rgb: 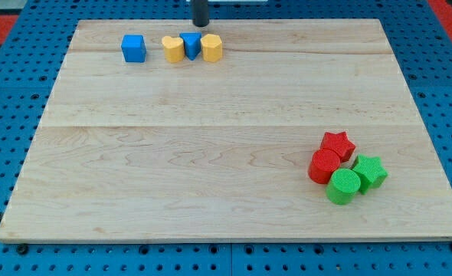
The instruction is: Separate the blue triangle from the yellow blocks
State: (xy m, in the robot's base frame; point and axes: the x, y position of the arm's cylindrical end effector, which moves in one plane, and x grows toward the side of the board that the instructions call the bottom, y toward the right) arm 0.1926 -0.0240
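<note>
The blue triangle (191, 44) sits near the view's top edge of the wooden board, squeezed between two yellow blocks: a yellow heart-like block (173, 48) on its left and a yellow hexagonal block (211, 47) on its right, both touching it. My tip (201, 24) is a dark rod end just above this row, slightly right of the blue triangle and a small gap away from it.
A blue cube (133, 47) stands left of the row. At the lower right lies a cluster: a red star (338, 143), a red cylinder (325, 165), a green cylinder (343, 186) and a green star (369, 171). The board (211, 138) ends close behind my tip.
</note>
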